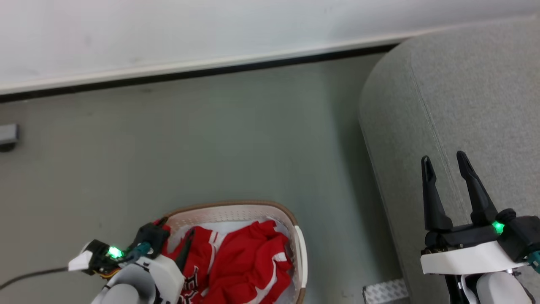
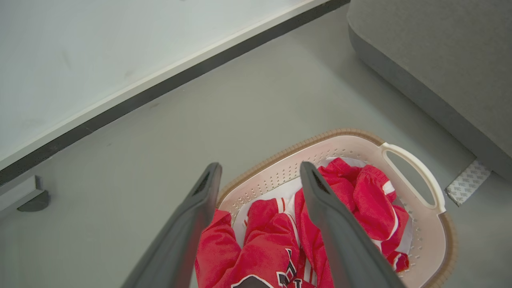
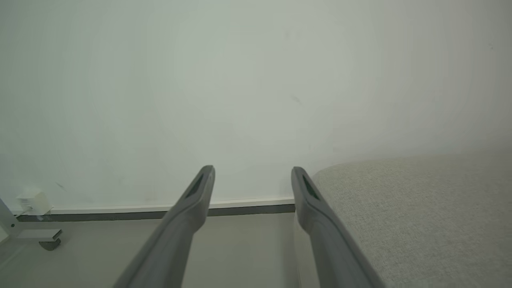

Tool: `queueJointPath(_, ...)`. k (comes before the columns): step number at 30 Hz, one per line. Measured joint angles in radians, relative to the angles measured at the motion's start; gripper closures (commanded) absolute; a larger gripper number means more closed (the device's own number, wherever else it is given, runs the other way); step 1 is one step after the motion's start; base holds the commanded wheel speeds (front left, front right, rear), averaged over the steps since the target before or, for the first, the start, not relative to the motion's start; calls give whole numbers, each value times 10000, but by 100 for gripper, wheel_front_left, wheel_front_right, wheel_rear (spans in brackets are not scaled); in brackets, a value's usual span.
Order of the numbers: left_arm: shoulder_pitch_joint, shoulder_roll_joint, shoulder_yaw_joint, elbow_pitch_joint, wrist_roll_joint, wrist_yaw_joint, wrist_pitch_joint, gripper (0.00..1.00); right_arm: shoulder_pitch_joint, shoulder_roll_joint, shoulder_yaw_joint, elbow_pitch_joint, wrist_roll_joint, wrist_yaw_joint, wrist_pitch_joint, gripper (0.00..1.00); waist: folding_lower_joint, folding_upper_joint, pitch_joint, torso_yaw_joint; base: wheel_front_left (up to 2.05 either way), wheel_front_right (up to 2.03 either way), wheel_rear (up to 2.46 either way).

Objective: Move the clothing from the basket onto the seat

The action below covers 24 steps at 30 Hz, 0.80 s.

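The basket (image 1: 236,205), cream-white with a brown rim, stands on the floor at the bottom of the head view. Red clothing (image 1: 249,257) with white stripe trim lies crumpled inside it. My left gripper (image 1: 181,240) hangs over the basket's left side. In the left wrist view its open fingers (image 2: 260,166) point down at the clothing (image 2: 264,248) from above, holding nothing, with the basket's wall (image 2: 280,176) behind them. The seat (image 1: 464,105), a light grey sofa, fills the right side. My right gripper (image 1: 444,158) is open over the seat's edge and empty (image 3: 253,171), beside the seat (image 3: 420,208).
A white wall with a dark baseboard (image 1: 211,69) runs along the back. A patterned metal plate (image 1: 386,291) lies on the floor between basket and sofa. A grey furniture foot (image 1: 8,137) sits at the far left, and a black cable (image 1: 29,276) trails off my left arm.
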Motion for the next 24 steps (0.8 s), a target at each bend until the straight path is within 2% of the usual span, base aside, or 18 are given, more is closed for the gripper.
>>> queueJointPath(9, -1535, 677, -2322, 2428, -418, -36, 552, 0, -446, 2, 77, -272, 278, 0, 0, 0, -1, 0, 1315, -693, 0, 0, 0)
queueJointPath(13, -2216, 849, -3492, 3227, -596, -36, 848, 0, -681, 2, 121, -418, 336, 0, 0, 0, 0, 0, 1881, -920, 0, 0, 0)
queueJointPath(24, -3967, 1411, -5971, 5009, -1058, -36, 1985, 0, -1161, -2, 190, -723, 598, 0, 0, 0, -1, 0, 3369, -1530, 0, 0, 0)
